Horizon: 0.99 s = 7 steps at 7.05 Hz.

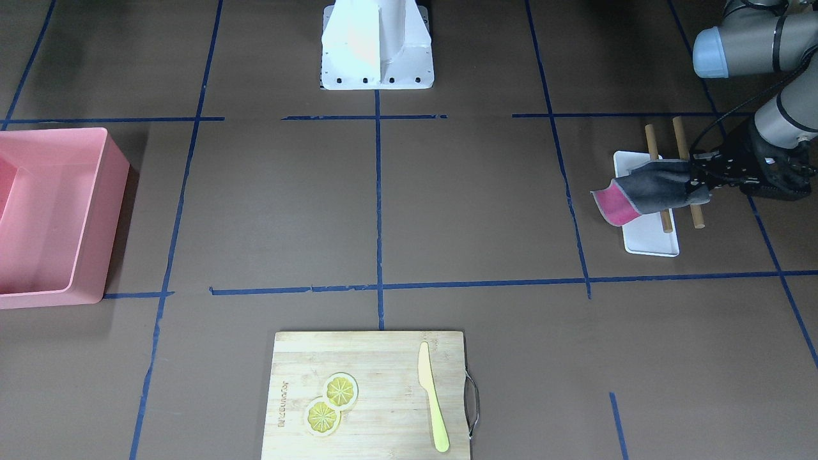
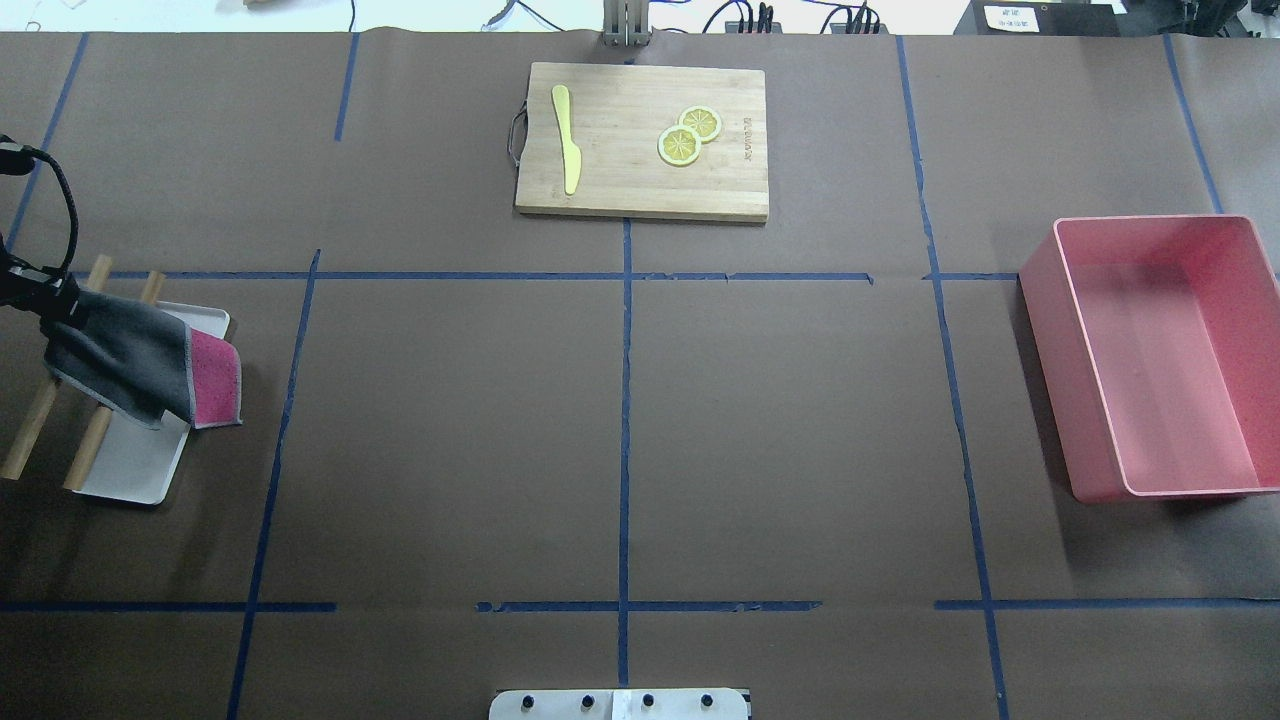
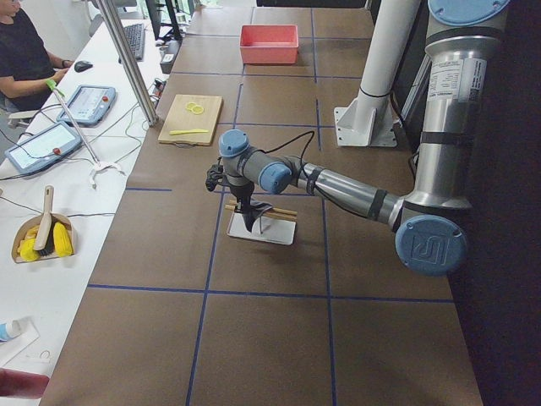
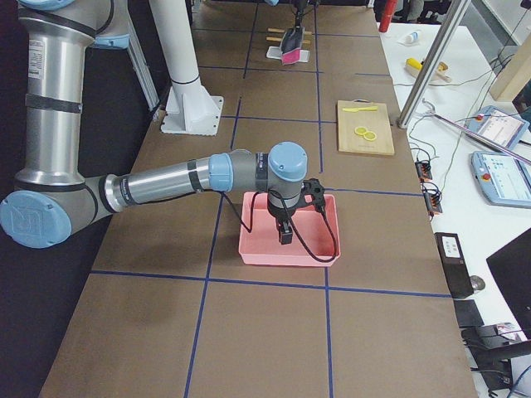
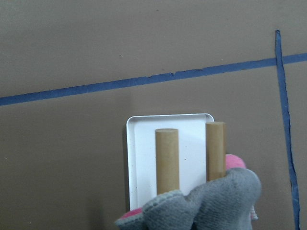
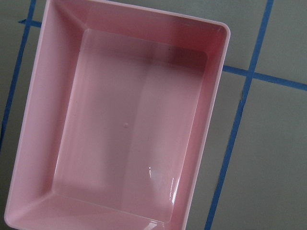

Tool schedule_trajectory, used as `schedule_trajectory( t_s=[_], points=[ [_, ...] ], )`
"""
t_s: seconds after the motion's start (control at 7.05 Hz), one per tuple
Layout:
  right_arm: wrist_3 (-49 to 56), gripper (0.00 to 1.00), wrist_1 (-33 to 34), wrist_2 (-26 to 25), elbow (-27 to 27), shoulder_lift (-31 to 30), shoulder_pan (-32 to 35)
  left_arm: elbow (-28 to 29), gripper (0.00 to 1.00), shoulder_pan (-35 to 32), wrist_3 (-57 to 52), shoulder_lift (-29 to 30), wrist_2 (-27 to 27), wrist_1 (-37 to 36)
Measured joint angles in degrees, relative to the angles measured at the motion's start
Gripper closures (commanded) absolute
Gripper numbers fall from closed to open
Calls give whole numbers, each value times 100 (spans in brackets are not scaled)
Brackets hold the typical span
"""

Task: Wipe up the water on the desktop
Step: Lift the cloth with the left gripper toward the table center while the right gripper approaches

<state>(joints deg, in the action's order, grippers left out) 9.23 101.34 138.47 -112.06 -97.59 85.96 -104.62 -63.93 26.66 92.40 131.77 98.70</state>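
The desktop (image 1: 473, 204) is a dark-brown surface with a grid of blue tape lines; it also shows in the overhead view (image 2: 450, 420). I can make out no water on it. My left gripper (image 1: 700, 176) is closing on a grey and pink cloth (image 1: 652, 188) draped over a white tray (image 1: 652, 239) with two wooden dowels (image 1: 680, 137). The cloth (image 2: 130, 360) hangs over the tray at the overhead view's left edge. My right gripper (image 4: 284, 232) hovers over the pink bin (image 4: 290, 240); I cannot tell if it is open or shut.
A pink bin (image 2: 1160, 350) stands on my right side. A bamboo cutting board (image 2: 620, 190) with two lemon slices (image 2: 688, 135) and a yellow knife (image 2: 567, 135) lies at the far middle. The white robot base (image 1: 377, 45) stands at my edge.
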Motion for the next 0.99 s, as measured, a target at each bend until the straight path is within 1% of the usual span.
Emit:
schedule_trajectory(
  t_s=[0.14,0.28,0.57,0.71,0.85,0.99],
  points=[
    [0,0,0,5,0,-3,-4,-58,95,-3,-2,-28,-9,0],
    [0,0,0,8,3,-5,-6,-91,100,-5,1,-38,-9,0],
    [-8,0,0,124,3,-1,-33,-288,100,-4,153,-17,152,-26],
    [-11,0,-2,361,-1,7,-95,-427,100,3,573,98,435,-32],
    [-15,0,-75,599,-8,25,-224,-522,100,21,1257,388,709,-30],
    [-122,0,-333,794,-13,48,-425,-570,100,122,2191,858,864,-28]
  ],
)
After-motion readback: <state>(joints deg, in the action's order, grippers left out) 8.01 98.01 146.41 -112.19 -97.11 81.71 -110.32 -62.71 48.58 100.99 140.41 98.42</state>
